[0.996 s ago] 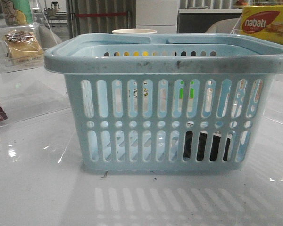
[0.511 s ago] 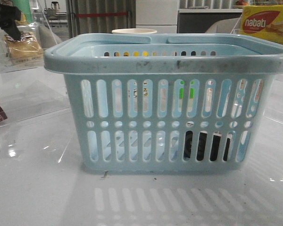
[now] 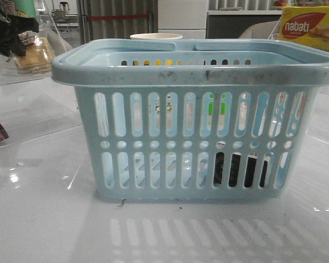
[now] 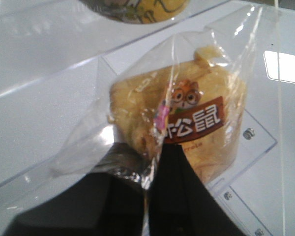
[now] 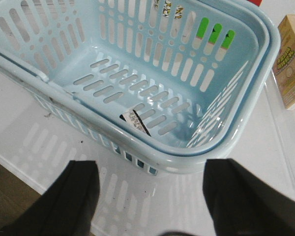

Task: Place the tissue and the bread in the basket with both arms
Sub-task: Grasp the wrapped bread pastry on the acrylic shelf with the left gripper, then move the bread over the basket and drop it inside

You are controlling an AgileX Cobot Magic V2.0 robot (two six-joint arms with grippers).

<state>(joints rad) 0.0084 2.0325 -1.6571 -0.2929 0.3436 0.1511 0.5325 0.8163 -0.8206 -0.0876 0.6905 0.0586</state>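
The left gripper [image 4: 150, 167] has its fingers [image 4: 182, 196] pinching the crinkly wrapper of the bread [image 4: 187, 123], which shows at the far left beyond the basket [image 3: 197, 71]. The right gripper [image 5: 150, 189] hangs over the basket's near rim, fingers [image 5: 76, 196] spread wide with nothing between them. The tissue [image 3: 238, 170] lies inside the basket, dark behind the lower slots; the basket stands on the glossy white surface [image 3: 44, 219]

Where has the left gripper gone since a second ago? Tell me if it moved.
Yes. The left gripper was out of front view; now it is at the bread, left of the basket's rim.
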